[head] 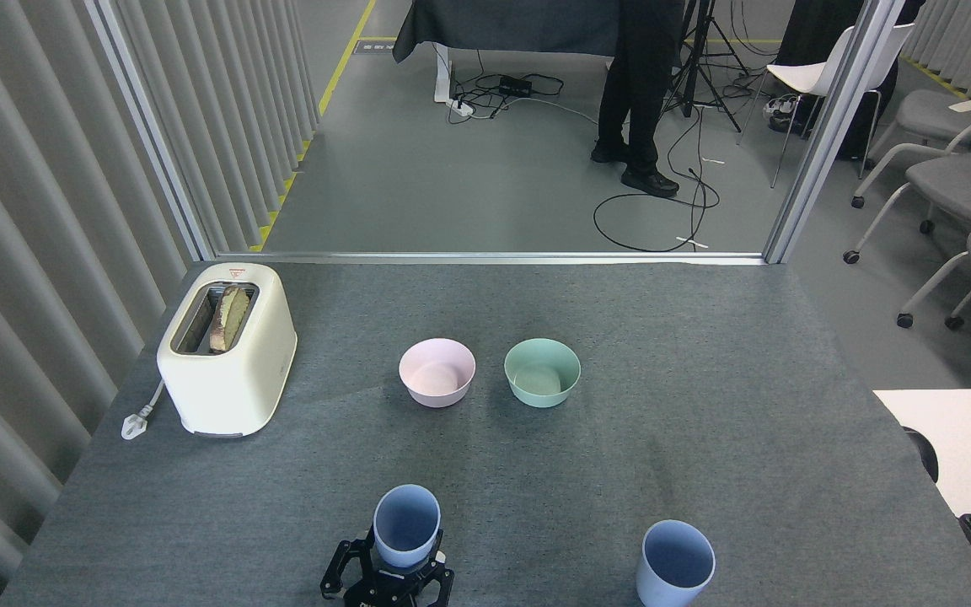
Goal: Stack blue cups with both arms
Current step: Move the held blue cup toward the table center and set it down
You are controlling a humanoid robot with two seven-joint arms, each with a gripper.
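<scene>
At the near edge of the table point(730, 337), which is covered in a rough grey felt-like cloth, the left gripper point(387, 573) comes up from the bottom of the view, a black claw of several jointed fingers spread around the base of a blue cup point(406, 524). That cup is a smooth matte tumbler, slightly tapered, upright with its open mouth up and nothing visible inside; the fingers close in on its lower wall from both sides, so the claw has hold of it, though whether the cup's base touches the cloth cannot be told. The second blue cup point(675, 574), the same shape and finish, stands upright and empty on the cloth well to the right of the held one, with no claw near it; the right gripper does not show. Farther back from the held cup sit two round, smooth bowls side by side, close together but apart: a pink bowl point(437, 373) almost straight behind it and a green bowl point(542, 372) just right of that, both empty. Far back and to the left stands a glossy cream toaster point(227, 348) with rounded corners, a slice of bread point(228, 318) upright in its slot.
</scene>
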